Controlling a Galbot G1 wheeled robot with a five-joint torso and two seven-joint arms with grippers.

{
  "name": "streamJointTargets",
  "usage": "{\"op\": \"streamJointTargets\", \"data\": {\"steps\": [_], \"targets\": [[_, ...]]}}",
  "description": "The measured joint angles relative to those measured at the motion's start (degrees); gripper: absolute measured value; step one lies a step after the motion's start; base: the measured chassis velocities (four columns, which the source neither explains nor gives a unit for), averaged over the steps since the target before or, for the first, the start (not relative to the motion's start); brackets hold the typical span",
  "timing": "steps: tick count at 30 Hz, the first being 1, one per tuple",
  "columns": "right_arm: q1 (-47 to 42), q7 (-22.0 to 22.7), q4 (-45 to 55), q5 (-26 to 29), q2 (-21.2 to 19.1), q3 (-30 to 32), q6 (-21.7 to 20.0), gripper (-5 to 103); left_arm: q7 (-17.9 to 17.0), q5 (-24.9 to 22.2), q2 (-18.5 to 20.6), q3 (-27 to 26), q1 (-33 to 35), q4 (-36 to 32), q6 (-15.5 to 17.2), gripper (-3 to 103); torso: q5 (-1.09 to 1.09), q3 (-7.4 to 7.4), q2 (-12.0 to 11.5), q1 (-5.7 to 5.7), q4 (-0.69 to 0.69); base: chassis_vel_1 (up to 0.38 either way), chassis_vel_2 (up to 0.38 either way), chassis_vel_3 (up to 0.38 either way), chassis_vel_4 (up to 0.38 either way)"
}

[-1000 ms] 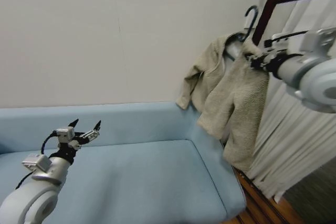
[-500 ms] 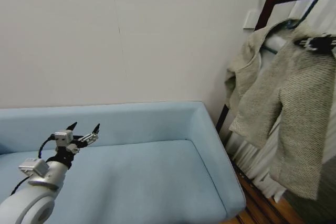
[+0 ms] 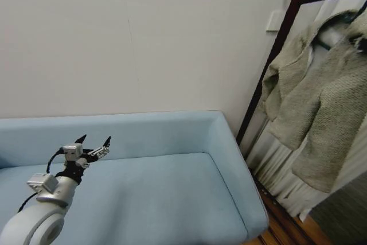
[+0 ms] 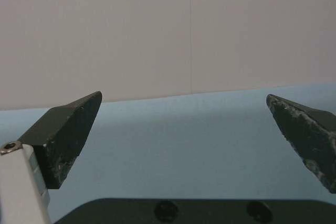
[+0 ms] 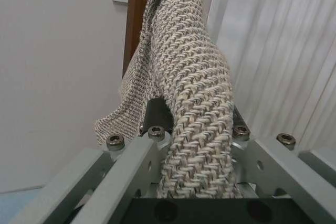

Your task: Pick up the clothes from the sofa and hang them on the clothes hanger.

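Firmly, right hand (image 5: 195, 129) grasps the cardigan (image 3: 327, 101) beside the rack (image 3: 270, 67); left hand (image 3: 92, 143) gapes over sofa (image 3: 160, 199)

Nothing here can be read: no text, label, brand, number or sign shows on the knitted cardigan (image 3: 321, 101), the blue sofa (image 3: 172, 199), the wooden rack (image 3: 287, 18) or the wall (image 3: 143, 38).

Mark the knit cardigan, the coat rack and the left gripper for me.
knit cardigan (image 3: 321, 113): head view, on its front panel.
coat rack (image 3: 278, 45): head view, on the slanted dark wooden post.
left gripper (image 3: 94, 139): head view, midway between its open fingertips.
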Motion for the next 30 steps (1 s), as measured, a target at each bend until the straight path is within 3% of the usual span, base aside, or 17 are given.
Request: {"op": "streamJointTargets", "data": {"steps": [10,20,26,30], "targets": [[-1.40,-0.52,-2.34,-4.21,5.36,-1.76,0.26,10,-0.30,0.73,-0.39,-0.03,1.28,-0.72,0.11,100,0.00,0.00,0.00,0.00,0.01,0.000,0.000,0.000,0.000],[0.32,-0.95,-9.04,-15.89,14.09,-4.01,0.42,10,-0.51,1.43,-0.94,-1.38,3.98,-1.48,0.33,100,-0.01,0.01,0.00,0.00,0.01,0.000,0.000,0.000,0.000],[3.15,-1.25,-11.73,-18.00,15.80,-4.84,1.40,10,-0.55,1.68,-1.08,-1.69,4.61,-1.88,0.42,100,0.00,0.01,0.00,0.00,0.02,0.000,0.000,0.000,0.000],[3.19,-0.81,-7.72,-14.26,12.81,-3.37,0.69,10,-0.54,1.86,-1.52,-2.15,5.20,-2.20,0.47,100,-0.01,-0.01,0.00,0.00,-0.02,0.000,0.000,0.000,0.000]]}}
